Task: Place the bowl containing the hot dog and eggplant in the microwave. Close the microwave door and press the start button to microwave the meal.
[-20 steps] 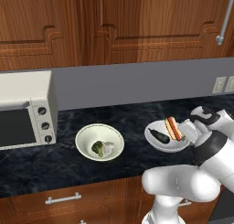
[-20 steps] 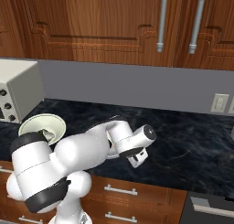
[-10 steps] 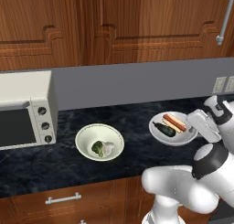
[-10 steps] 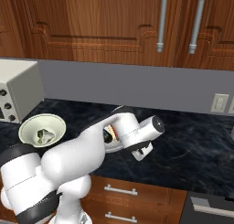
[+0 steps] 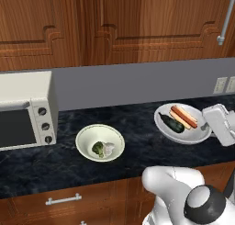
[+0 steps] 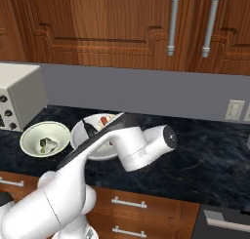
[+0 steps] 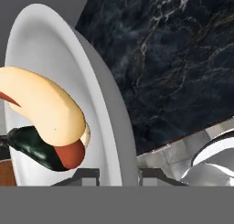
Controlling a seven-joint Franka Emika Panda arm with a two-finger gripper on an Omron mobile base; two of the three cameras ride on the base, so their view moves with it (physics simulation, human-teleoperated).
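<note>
Hand view looks along the end effector (image 7: 118, 173), whose two dark tips stand narrowly apart on either side of the rim of the bowl (image 7: 59, 58); it grips the bowl by that edge. Inside lie the hot dog (image 7: 43, 109) in its tan bun and the dark eggplant (image 7: 34, 147) below it.

From the left base view, the bowl (image 5: 182, 127) sits at the right of the dark table (image 5: 137, 127), seemingly raised just off it, with the end effector (image 5: 212, 126) at its right rim. The sausage (image 5: 184, 115) and eggplant (image 5: 171, 123) lie side by side, long axes running far-left to near-right. A cream bowl with broccoli (image 5: 100, 143) stands to the left, and a small white toaster oven (image 5: 27, 109) at far left.

The bowl extends leftward from the grip, so the carry likely has to keep it level.
</note>
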